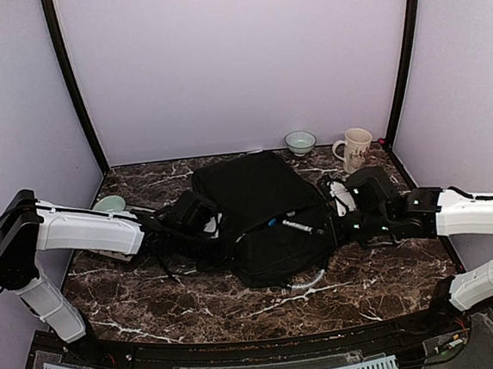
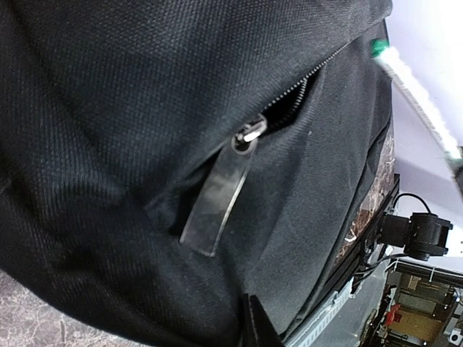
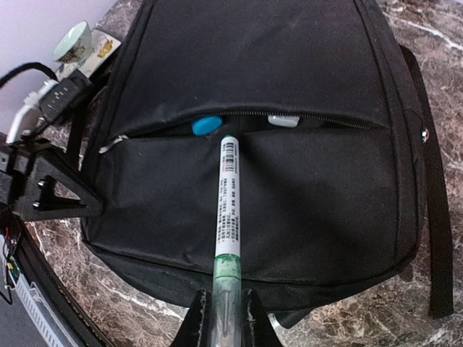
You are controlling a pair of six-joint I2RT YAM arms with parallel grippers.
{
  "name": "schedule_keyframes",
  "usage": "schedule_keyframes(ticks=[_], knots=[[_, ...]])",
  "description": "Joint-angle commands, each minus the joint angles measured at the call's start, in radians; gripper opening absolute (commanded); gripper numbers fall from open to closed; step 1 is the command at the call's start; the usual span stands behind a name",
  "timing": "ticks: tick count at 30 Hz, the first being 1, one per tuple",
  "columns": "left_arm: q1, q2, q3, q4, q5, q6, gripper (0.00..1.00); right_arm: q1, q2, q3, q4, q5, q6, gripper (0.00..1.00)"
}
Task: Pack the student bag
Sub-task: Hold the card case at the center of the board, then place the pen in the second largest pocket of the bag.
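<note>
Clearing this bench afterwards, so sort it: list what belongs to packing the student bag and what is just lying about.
In the job:
- student bag
- marker pen, held in the right end effector
- blue-capped item and white item, poking from the bag's open pocket

Lying about:
- bowl
- mug
- pale green dish

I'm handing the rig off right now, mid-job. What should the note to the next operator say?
Left gripper: at the left edge of the bag, by the zipper pull; nearly shut; whether still closing, cannot tell.
Right gripper: shut on a pen, tip at the mouth of the open pocket.
Done: pocket unzipped; a blue item and a white item show in it.
To do: push the pen in, release, zip up.
</note>
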Motion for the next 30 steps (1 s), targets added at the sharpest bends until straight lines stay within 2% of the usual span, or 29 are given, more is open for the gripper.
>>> schedule_keyframes(ticks=[1,8,14,30], knots=[[0.002,-0.065,-0.016,0.064,0.009,-0.009,0.12,-0.013,0.063,0.041,0.013,-0.026,0.010,0.00],[0.000,-0.078,-0.024,0.080,0.021,-0.006,0.12,-0.017,0.090,0.064,0.045,-0.076,-0.001,0.00],[0.000,-0.072,-0.021,0.085,0.033,-0.003,0.10,-0.017,0.064,0.013,0.111,-0.073,0.010,0.00],[0.000,-0.081,-0.029,0.090,0.052,0.007,0.05,-0.041,0.215,0.051,0.223,-0.057,0.000,0.00]])
